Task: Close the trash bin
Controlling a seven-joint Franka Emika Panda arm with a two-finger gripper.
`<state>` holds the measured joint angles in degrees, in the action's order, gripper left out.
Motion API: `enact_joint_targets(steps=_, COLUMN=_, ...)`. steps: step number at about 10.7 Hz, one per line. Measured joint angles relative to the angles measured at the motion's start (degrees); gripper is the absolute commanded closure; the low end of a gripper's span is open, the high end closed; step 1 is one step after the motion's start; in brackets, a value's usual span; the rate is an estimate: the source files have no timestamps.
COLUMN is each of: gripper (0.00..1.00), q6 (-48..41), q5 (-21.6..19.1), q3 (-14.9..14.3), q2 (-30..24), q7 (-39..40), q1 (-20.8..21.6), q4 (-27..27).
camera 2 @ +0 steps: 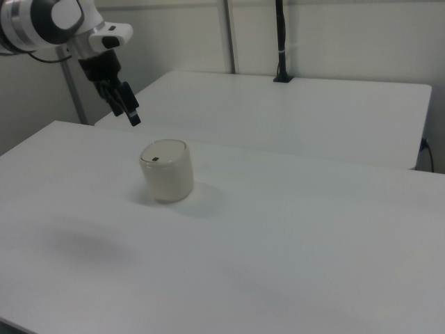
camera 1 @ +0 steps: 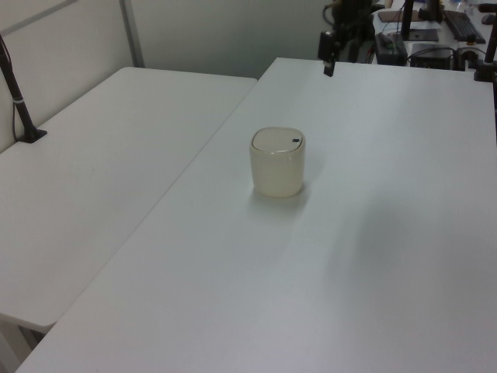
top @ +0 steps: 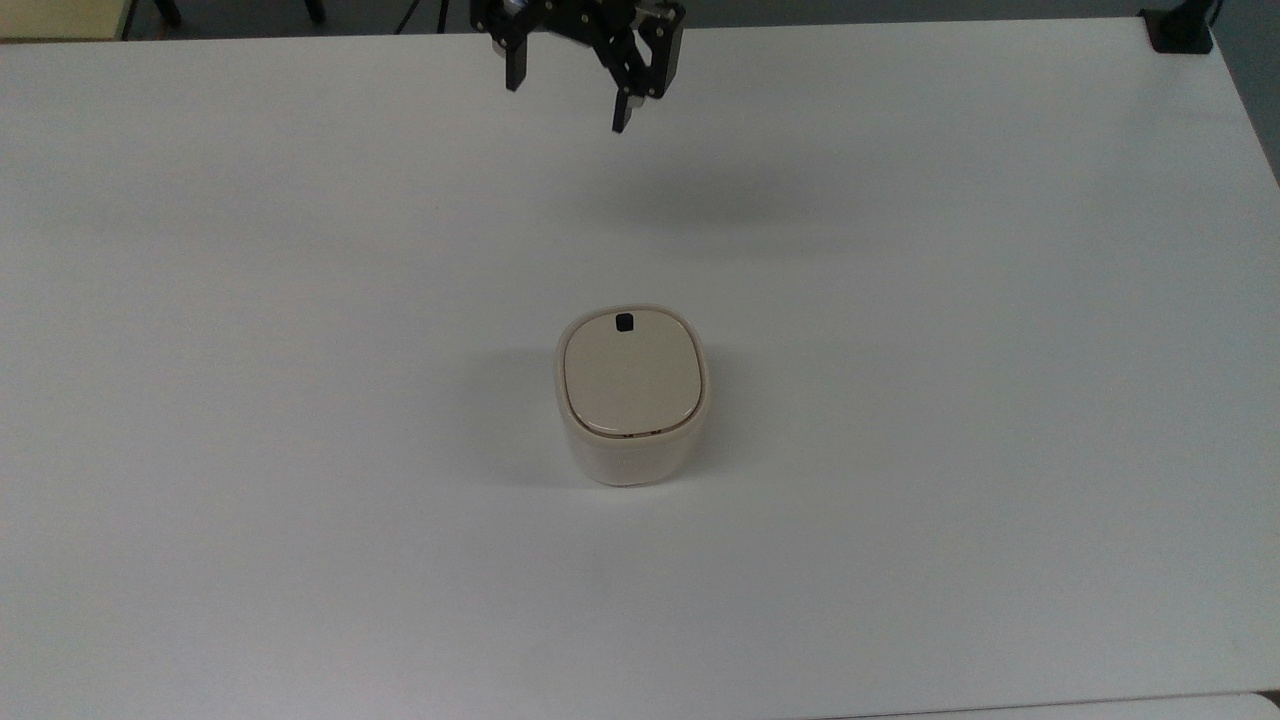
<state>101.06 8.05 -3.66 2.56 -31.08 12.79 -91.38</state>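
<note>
The trash bin (top: 632, 400) is a small cream tub standing mid-table, its flat lid down and flush, with the black square latch (top: 624, 321) on the lid's far edge. It also stands in the left view as the trash bin (camera 1: 277, 162) and in the right view as the trash bin (camera 2: 167, 170). My gripper (top: 567, 97) hangs open and empty, high above the table's far edge at the top view's top, well clear of the bin. The left view has the gripper (camera 1: 328, 58) beyond the bin, and the right view has the gripper (camera 2: 126, 111) up to the bin's left.
The white table (top: 900, 500) stretches wide on all sides of the bin. A second white table (camera 1: 101, 155) adjoins on the left view's left, with a black clamped pole (camera 1: 17, 93). A black clamp (top: 1180, 28) sits at the top view's top right corner.
</note>
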Motion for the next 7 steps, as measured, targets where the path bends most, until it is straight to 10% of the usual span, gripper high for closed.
enact_joint_targets(steps=7, gripper=0.0, q6=-5.8, q5=-8.83, q3=1.69, q2=-6.13, q7=24.92, q1=-9.75, q4=-2.01)
